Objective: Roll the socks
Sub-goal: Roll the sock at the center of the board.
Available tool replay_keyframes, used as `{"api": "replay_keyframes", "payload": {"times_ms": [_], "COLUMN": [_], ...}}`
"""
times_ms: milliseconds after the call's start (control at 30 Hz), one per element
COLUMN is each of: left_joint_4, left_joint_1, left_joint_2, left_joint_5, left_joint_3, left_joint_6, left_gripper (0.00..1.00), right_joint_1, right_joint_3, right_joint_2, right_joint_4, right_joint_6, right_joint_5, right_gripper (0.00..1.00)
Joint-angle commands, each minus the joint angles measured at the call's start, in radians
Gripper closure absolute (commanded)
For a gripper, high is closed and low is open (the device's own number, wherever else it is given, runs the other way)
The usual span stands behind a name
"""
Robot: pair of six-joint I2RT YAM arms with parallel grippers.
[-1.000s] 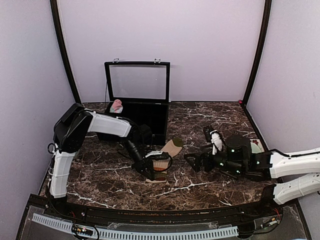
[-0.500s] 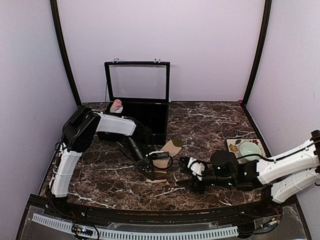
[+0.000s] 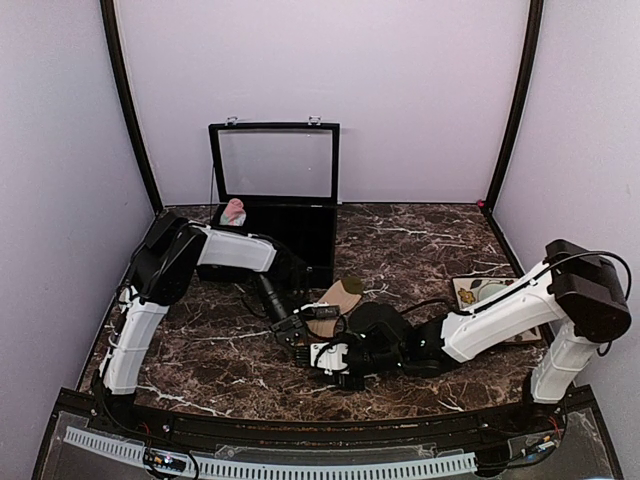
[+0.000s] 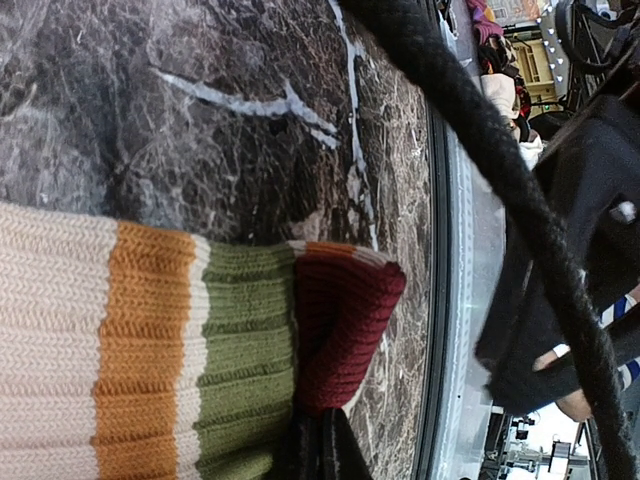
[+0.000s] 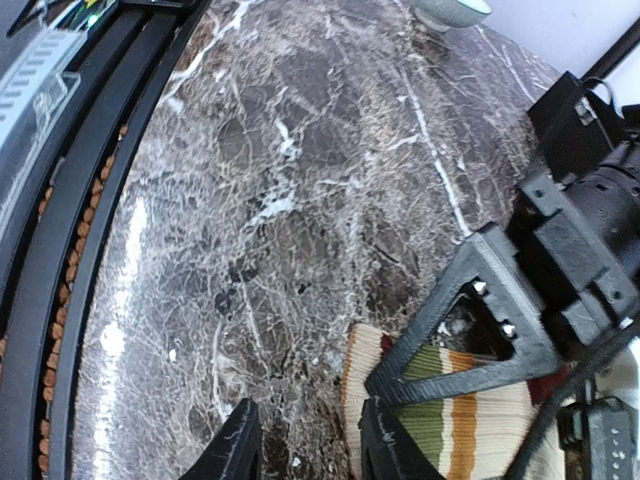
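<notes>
Left fingers point(image 4: 335, 455) pinching tan sock point(image 4: 150, 340), marble table point(image 4: 200, 120)

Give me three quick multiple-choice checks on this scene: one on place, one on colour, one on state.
1. Where is the pink sock? A on the floor; B in the open black case; C in a gripper.
2. Cuff colour of the striped sock? A blue; B white; C maroon.
3. How do the fingers of the right gripper stand? A apart, nothing between; B clamped on the sock; C out of view.
Key: 1 B, it sits in the case's left end. 2 C, the dark red end shows at the left gripper. 3 A, bare table shows between them.
</notes>
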Motion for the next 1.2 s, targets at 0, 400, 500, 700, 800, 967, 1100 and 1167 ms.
{"api": "replay_keyframes", "payload": {"times_ms": [0,400,500,700,800,967,1100,1167], "left_joint_4": [0.033,0.018,0.021,0.014,0.009,0.007,0.003,0.001], "left_joint_1": [0.009,0.014,0.014,0.014,0.014,0.014,0.014,0.014], "left_joint_2": [0.085,0.088,0.088,0.09,0.089,0.087,0.087,0.088], "left_joint_5": [-0.168,-0.167,-0.17,-0.165,-0.164,-0.164,-0.16,-0.158], "left_joint_3": [-0.015,-0.026,-0.024,-0.019,-0.019,-0.021,-0.019,-0.017], "left_joint_6": [0.011,0.033,0.031,0.038,0.042,0.048,0.054,0.055], "left_gripper": [1.0,0.99,0.99,0.99,0.99,0.99,0.99,0.99], "right_joint_1": [-0.023,-0.06,-0.059,-0.064,-0.074,-0.083,-0.09,-0.093], "right_joint_3": [0.028,0.024,0.026,0.051,0.055,0.045,0.028,0.025], "right_joint_2": [0.053,0.118,0.1,0.072,0.092,0.123,0.139,0.148], "right_joint_4": [0.03,0.051,0.041,0.003,0.002,0.012,0.026,0.027], "right_joint_6": [-0.067,-0.072,-0.081,-0.099,-0.097,-0.082,-0.073,-0.069], "right_joint_5": [-0.04,-0.039,-0.034,-0.042,-0.052,-0.065,-0.056,-0.057], "right_gripper": [0.67,0.71,0.71,0.71,0.71,0.73,0.73,0.73]}}
